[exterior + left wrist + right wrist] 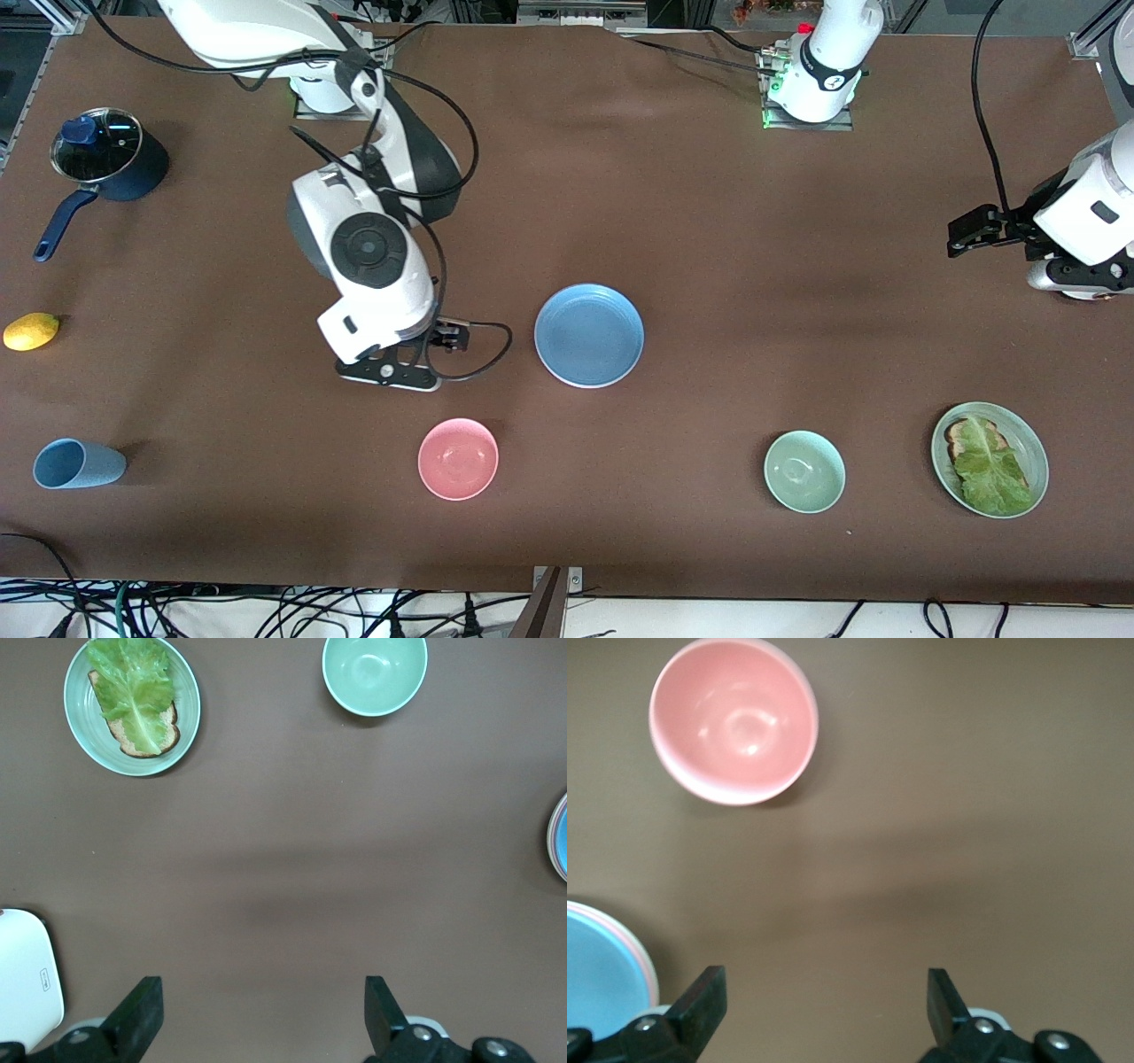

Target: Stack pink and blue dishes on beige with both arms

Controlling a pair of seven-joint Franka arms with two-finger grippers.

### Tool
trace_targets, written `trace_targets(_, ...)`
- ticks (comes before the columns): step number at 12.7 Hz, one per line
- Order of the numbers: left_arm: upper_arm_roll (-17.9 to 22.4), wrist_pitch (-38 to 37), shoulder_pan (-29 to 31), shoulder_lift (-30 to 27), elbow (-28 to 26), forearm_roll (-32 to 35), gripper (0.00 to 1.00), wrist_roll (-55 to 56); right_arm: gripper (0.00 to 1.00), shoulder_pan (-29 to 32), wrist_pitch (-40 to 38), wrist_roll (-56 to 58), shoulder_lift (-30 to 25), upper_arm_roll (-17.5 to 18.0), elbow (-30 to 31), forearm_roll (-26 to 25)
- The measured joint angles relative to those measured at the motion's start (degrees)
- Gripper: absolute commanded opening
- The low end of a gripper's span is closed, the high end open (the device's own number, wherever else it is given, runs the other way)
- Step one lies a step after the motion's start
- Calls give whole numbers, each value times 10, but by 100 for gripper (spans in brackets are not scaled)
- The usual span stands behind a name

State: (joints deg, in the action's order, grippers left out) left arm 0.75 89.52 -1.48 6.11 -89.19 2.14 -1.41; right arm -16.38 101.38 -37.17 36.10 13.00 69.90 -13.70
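Note:
The blue dish (589, 335) lies on top of a stack in the middle of the table. In the right wrist view the blue dish (598, 979) shows the pink dish's rim (629, 937) under it and a paler beige rim (653, 979) below that. My right gripper (394, 370) (824, 992) hangs open and empty over bare table, left of the stack in the front view. Off at the left arm's end of the table, my left gripper (970, 232) (263, 1001) is also open with nothing in it; an edge of the stack (560, 837) shows in its wrist view.
A pink bowl (458, 458) and a green bowl (804, 471) sit nearer the front camera. A green plate with toast and lettuce (990, 459) lies at the left arm's end. A blue cup (78, 463), a lemon (31, 331) and a lidded pot (106, 159) are at the right arm's end.

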Motion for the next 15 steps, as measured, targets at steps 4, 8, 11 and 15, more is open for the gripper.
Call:
trace_targets(4, 0, 1, 0, 0, 0, 0, 100, 0, 100, 83, -48, 140, -58, -19, 1, 98)
trace_targets(8, 0, 1, 0, 0, -1, 0, 100, 0, 100, 87, -67, 214, -194, -81, 111, 119)
trace_targets(11, 0, 2, 0, 0, -2, 0, 100, 0, 100, 88, -67, 257, -275, -123, 186, 136)
trace_targets(15, 0, 2, 0, 0, -2, 0, 100, 0, 100, 87, -78, 266, -302, -139, 202, 138)
